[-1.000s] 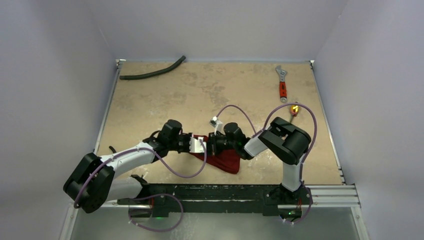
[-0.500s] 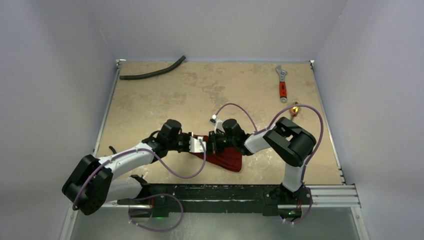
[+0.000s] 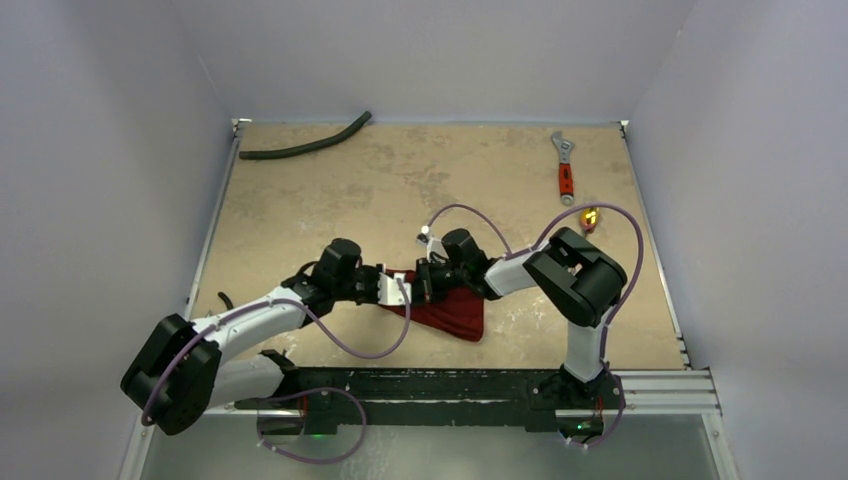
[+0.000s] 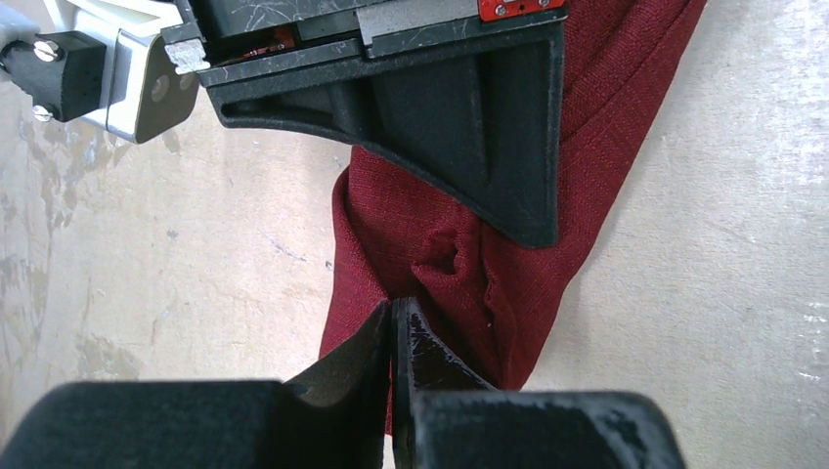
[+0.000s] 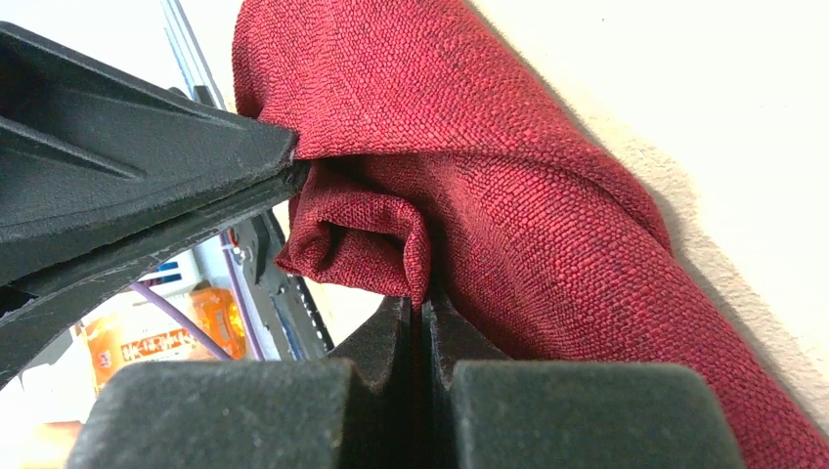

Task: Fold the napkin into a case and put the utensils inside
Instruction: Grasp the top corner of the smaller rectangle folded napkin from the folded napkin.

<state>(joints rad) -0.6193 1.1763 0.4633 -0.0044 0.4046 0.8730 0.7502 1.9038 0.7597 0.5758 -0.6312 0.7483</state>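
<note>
Napkin lies bunched at lower centre of the top view, on the surface. Left fingers are pinched tight on a fold at its edge. Right fingers clamp another fold just beside them. Wrench lies upper right, hose upper left.
</note>
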